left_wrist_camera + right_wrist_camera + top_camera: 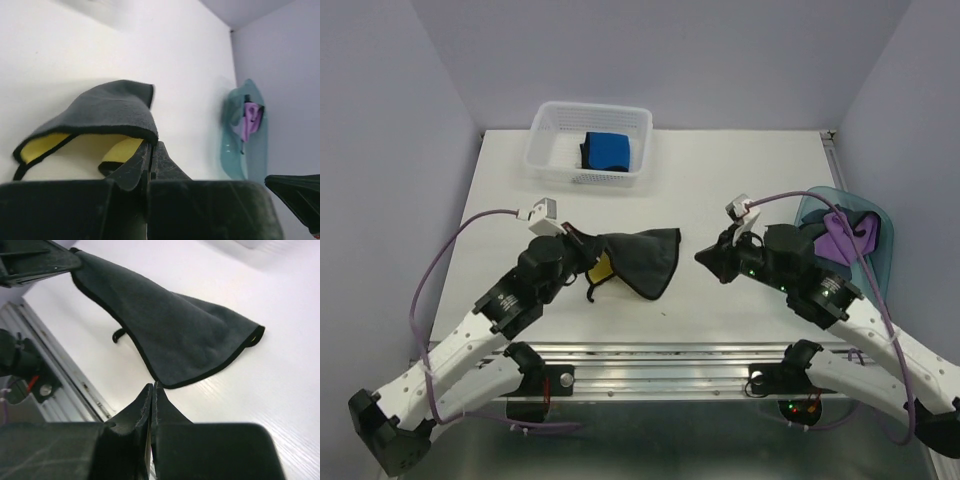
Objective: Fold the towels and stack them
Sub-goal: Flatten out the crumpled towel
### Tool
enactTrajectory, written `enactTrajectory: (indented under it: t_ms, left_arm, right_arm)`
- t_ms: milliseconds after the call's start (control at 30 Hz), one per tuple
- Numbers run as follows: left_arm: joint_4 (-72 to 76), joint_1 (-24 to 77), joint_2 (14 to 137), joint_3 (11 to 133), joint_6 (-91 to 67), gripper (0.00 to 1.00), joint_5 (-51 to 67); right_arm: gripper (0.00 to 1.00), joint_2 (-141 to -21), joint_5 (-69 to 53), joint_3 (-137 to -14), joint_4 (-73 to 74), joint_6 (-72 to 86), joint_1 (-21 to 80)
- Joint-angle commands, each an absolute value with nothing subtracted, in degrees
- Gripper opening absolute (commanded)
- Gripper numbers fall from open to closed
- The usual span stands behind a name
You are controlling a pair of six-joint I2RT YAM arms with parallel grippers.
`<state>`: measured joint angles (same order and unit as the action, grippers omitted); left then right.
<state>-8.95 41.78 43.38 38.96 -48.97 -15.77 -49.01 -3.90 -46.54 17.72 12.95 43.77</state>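
A dark grey towel (638, 258) with black trim hangs from my left gripper; its other side is yellow. My left gripper (582, 241) is shut on the dark towel's left edge (107, 112) and holds it lifted, so its yellow underside (47, 145) shows. My right gripper (706, 258) is shut and empty, its tips (153, 386) just off the towel's near right edge (175, 335). A bright blue towel (608, 150) lies in the basket. A purple towel (842, 236) lies in the tub.
The white mesh basket (545, 150) stands at the back, left of centre. The translucent blue tub (882, 240) sits at the table's right edge, also in the left wrist view (235, 145). A metal rail (660, 352) runs along the near edge.
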Motion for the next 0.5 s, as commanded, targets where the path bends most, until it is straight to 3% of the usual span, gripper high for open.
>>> enactTrajectory:
  t_ms: [0, 167, 200, 267, 300, 467]
  left_arm:
    - [-5.36, 41.84, 37.19, 37.62, -47.28, 0.00, -10.73]
    - [-5.71, 41.84, 35.51, 34.98, -49.57, 0.00, -10.02]
    - [-5.80, 41.84, 35.86, 34.63, -49.83, 0.00, -9.93]
    - [-5.71, 41.75, 37.00, 33.93, -50.53, 0.00, -9.93]
    - [-5.71, 41.75, 37.35, 33.66, -50.89, 0.00, -10.45]
    - [-5.89, 41.84, 37.71, 32.87, -51.50, 0.00, -12.13]
  right_arm:
    - [0.01, -47.81, -12.57, -45.88, 17.58, 14.94, 44.38]
    - [0.10, -55.79, -10.02, -44.47, 14.07, 21.26, 44.47]
    - [0.18, -57.81, -9.58, -44.65, 13.45, 22.23, 44.47]
    - [0.25, -64.67, -6.34, -46.14, 12.39, 25.21, 45.61]
    - [0.34, -69.65, -1.54, -48.32, 12.57, 26.36, 47.27]
    - [0.42, -83.12, 12.03, -55.01, 14.59, 33.47, 53.61]
